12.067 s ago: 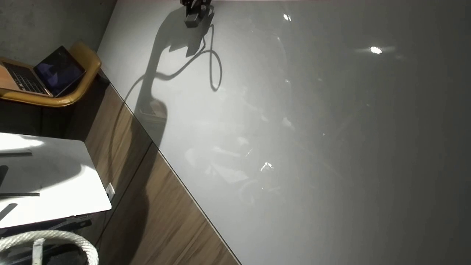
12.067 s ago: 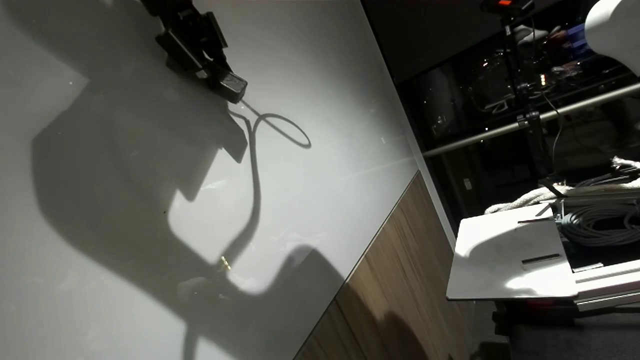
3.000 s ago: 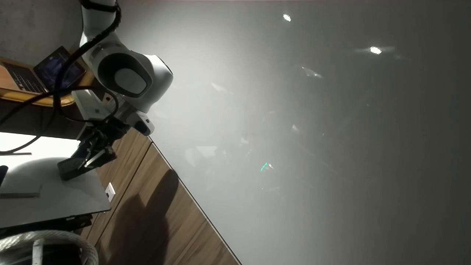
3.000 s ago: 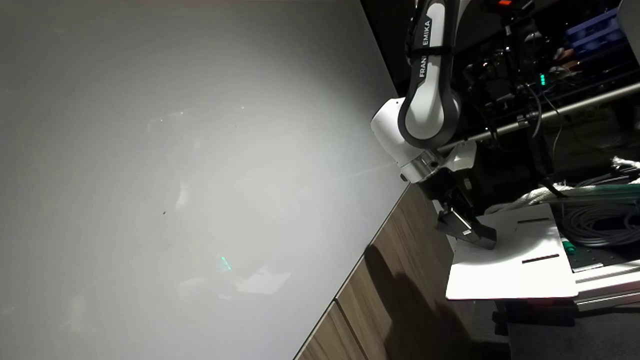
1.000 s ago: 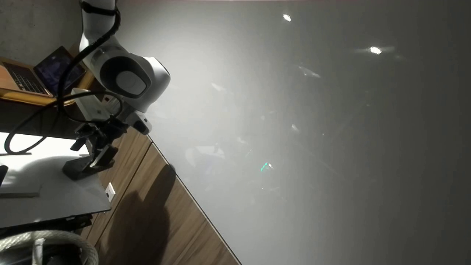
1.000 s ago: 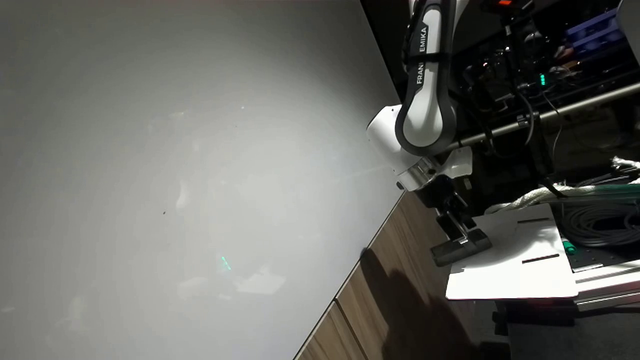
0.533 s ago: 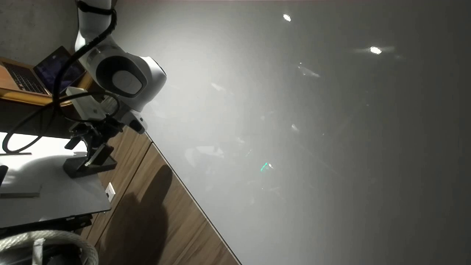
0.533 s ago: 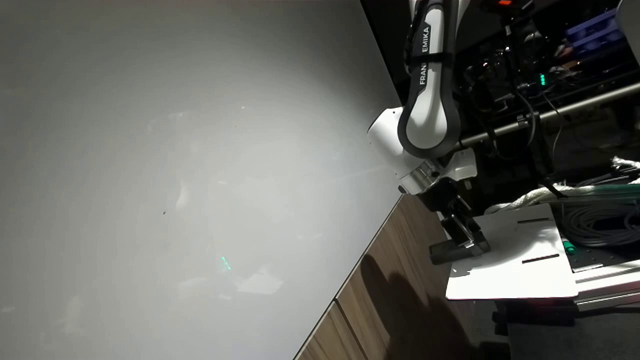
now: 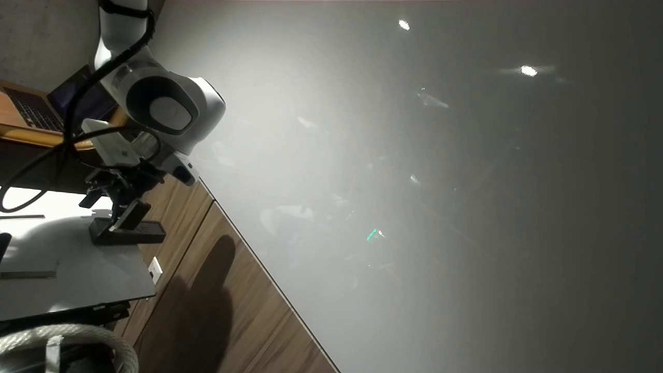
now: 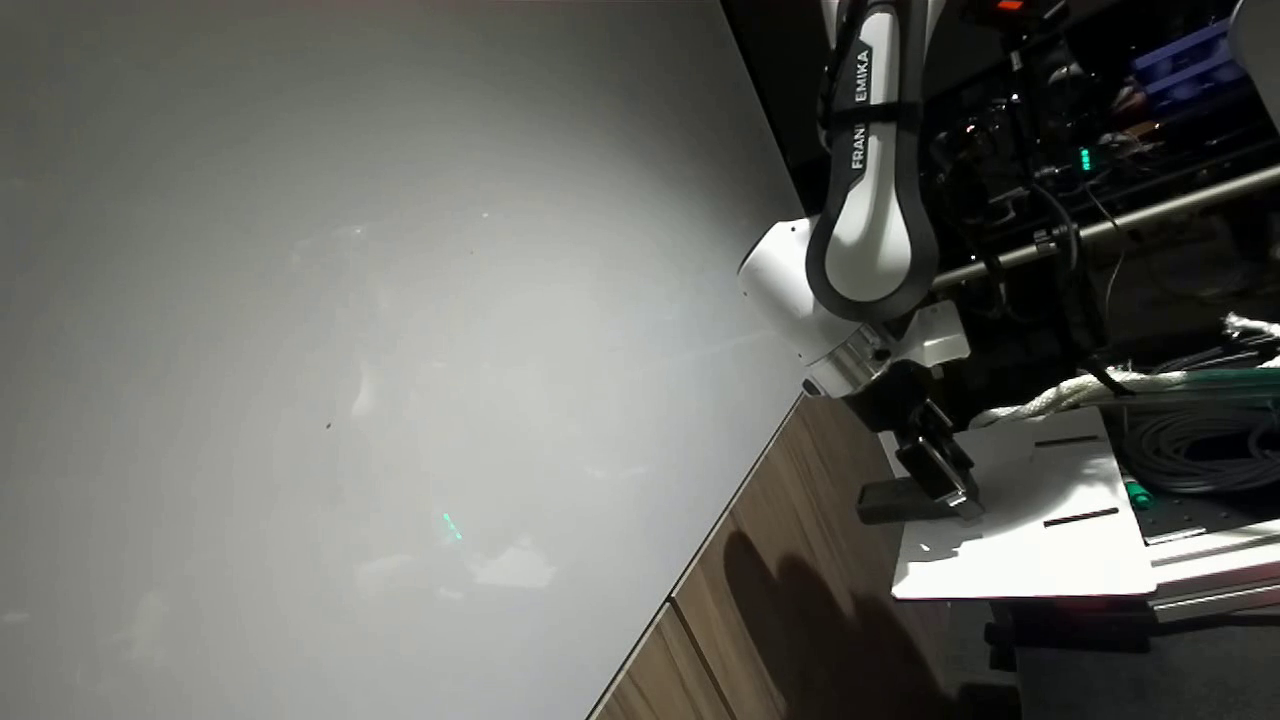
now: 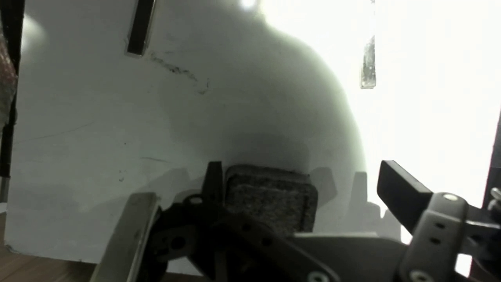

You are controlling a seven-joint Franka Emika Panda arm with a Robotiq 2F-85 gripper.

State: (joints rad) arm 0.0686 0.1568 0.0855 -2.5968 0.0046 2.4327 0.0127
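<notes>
A: In what state are the jaws to be recorded?

B: The gripper [image 11: 300, 172] is found over the plate [image 11: 90, 102], its jaws spread wide. In the wrist view, one finger [image 11: 213, 182] is seen just beside the block [image 11: 270, 192]; whether contact is made cannot be told. The other finger [image 11: 401, 192] is set well apart from it, over a brightly lit part of the plate.

A: Where is the block located?

B: Dark grey and speckled, it is seen at the plate's edge toward the wood panels [image 10: 650, 680]; in both exterior views its end is shown reaching past that edge. Whether it is fully supported by the plate cannot be confirmed.

A: What is noted on and around the plate?

B: Two narrow strips [image 10: 1081, 518] and a dark scuff [image 11: 176, 69] are found on it. By the wood panels it is separated from a broad grey surface [image 10: 400, 300]. Beside it, a white rope [image 10: 1045, 400] and a coiled cable [image 10: 1200, 455] are noted. In an exterior view, an open laptop [image 9: 33, 111] on a yellow chair [image 9: 31, 135] is framed above it.
</notes>
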